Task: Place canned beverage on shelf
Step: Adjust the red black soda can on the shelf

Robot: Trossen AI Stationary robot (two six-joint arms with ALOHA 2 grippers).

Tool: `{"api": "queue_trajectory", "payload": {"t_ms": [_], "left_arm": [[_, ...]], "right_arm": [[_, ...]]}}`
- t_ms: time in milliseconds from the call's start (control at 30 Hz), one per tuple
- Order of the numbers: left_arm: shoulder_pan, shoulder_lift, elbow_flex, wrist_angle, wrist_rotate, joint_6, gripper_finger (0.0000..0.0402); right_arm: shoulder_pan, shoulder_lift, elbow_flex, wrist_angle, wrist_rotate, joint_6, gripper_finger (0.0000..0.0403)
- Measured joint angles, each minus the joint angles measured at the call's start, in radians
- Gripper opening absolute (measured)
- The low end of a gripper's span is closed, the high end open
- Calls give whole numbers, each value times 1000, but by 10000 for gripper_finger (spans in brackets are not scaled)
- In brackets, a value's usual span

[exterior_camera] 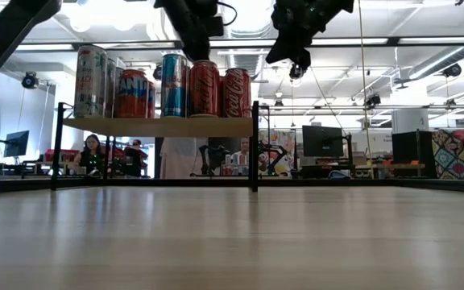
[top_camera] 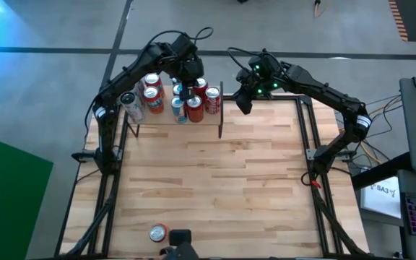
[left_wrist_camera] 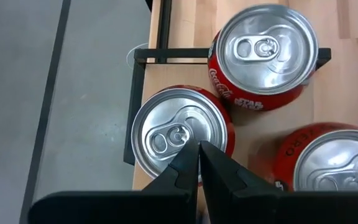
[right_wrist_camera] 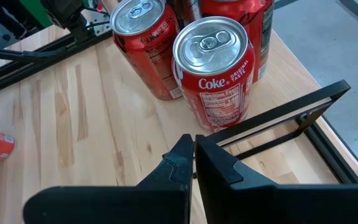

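Seven or eight shelved cans point(exterior_camera: 204, 89) stand upright on the shelf point(exterior_camera: 159, 126) in the low view, far left; both arms hang above. High view: one loose can point(top_camera: 157, 232) sits at the worktop's point(top_camera: 251, 180) near edge, left of centre, seemingly upright, well apart from both arms; left gripper point(top_camera: 186, 88) over the shelf, right gripper point(top_camera: 241, 101) just right of it; the left looks marginally nearer. Left wrist view: fingers together, empty, above three red cans. Right wrist view: fingers together, empty.
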Motion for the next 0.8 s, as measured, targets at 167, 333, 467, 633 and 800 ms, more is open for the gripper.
{"api": "queue_trajectory", "payload": {"t_ms": [167, 333, 467, 633, 800], "left_arm": [[0, -6, 0, -8, -43, 3, 0], [0, -6, 0, -9, -49, 10, 0], [0, -6, 0, -9, -49, 14, 0], [0, -10, 0, -8, -49, 23, 0], [0, -13, 2, 17, -48, 23, 0]], "right_arm": [[0, 0, 0, 0, 0, 0, 9], [0, 0, 0, 0, 0, 5, 9], [0, 0, 0, 0, 0, 8, 9], [0, 0, 0, 0, 0, 8, 9], [0, 0, 0, 0, 0, 8, 9]]}}
